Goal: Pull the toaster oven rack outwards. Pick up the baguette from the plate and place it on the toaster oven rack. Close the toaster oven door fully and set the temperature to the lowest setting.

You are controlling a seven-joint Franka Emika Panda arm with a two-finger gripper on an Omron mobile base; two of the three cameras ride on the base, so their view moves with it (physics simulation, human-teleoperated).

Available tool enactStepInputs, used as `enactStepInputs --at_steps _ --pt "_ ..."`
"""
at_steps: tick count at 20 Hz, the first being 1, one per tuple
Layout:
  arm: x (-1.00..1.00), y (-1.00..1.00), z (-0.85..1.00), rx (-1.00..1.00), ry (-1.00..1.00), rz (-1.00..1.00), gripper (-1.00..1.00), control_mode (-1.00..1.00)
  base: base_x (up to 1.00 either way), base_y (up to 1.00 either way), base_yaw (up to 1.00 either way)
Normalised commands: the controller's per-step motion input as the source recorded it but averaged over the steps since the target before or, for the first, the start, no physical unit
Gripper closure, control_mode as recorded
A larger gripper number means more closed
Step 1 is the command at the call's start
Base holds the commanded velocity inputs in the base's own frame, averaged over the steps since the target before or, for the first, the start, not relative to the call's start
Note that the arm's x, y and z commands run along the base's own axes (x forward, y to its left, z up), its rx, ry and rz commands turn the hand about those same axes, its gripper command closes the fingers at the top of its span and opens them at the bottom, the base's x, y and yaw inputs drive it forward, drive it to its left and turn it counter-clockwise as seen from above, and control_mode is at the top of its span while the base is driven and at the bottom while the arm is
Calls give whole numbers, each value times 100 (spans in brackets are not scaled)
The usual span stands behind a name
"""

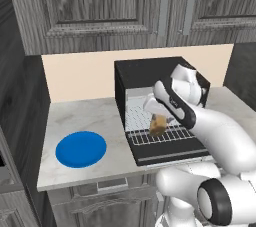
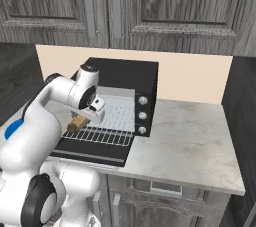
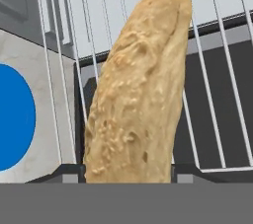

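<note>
My fingers (image 1: 161, 121) clamp the baguette (image 3: 138, 85): tan, rough crust, rounded tip. It hangs over the pulled-out toaster oven rack (image 1: 165, 135), above the lowered toaster oven door (image 1: 172, 153). The plate (image 1: 81, 149) sits near the desk's (image 1: 85, 116) front left corner.

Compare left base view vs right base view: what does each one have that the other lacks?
Left base view: the whole plate, bare on the counter left of the toaster oven.
Right base view: the oven's three silver knobs and the counter to its right.
Both: door folded down, the toaster oven rack pulled out over it, and the gripper holding the baguette just above the rack.
</note>
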Motion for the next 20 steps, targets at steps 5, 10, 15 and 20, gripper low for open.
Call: enactStepInputs --at_steps 5,10,15,20 --pt "20 0 -19 -2 0 -1 100 -100 0 0 0" --pt "43 0 1 -4 0 0 100 -100 0 0 0" --pt "53 0 0 -4 0 0 100 -100 0 0 0" --pt "26 0 -6 -1 0 0 100 -100 0 0 0"
